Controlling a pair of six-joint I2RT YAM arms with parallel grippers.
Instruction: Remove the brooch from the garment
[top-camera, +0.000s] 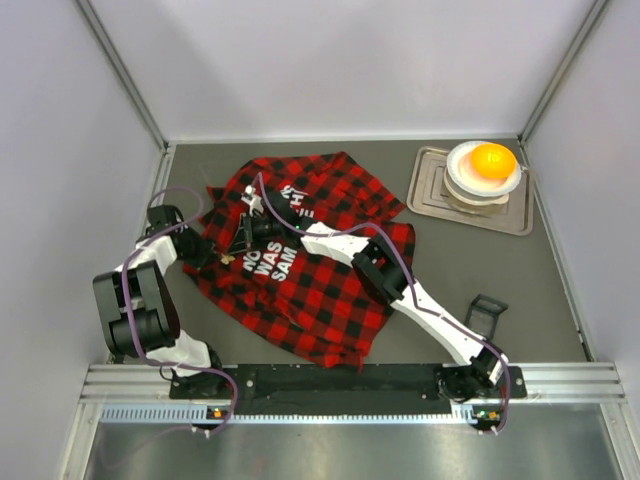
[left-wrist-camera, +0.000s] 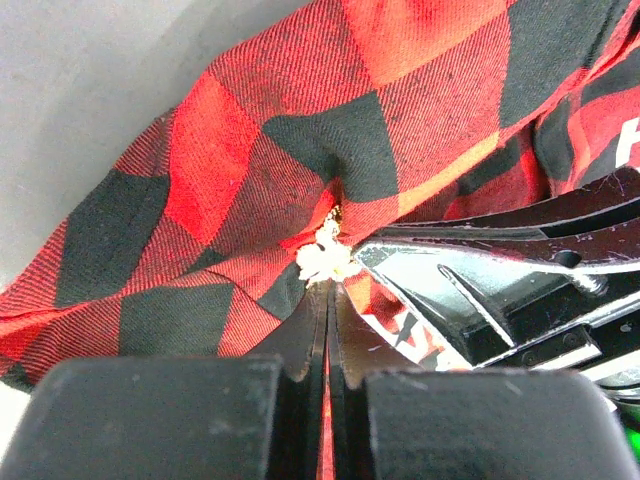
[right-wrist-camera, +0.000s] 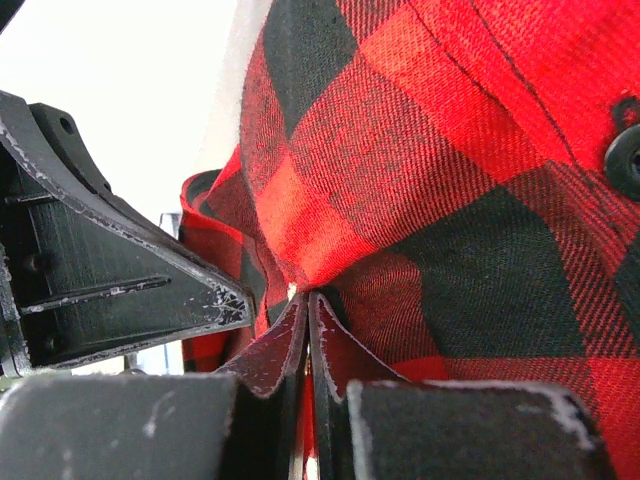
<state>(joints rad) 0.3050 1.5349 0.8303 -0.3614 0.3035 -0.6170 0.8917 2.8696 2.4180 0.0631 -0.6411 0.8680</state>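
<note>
Detaching step: the left hand (left-wrist-camera: 328, 292), clamped shut, seems to nip the tiny pale-gold flower-shaped metal brooch (left-wrist-camera: 323, 258) on the red-and-black plaid flannel shirt (top-camera: 310, 300). The right hand (right-wrist-camera: 305, 302), closed, pinches cloth alongside. Next, I judge, a steady pull apart.

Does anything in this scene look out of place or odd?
The garment lies crumpled, not flat. The left gripper is shut at the brooch and the right gripper pinches cloth beside it, bunching a raised fold. Nothing looks spilled or torn.
</note>
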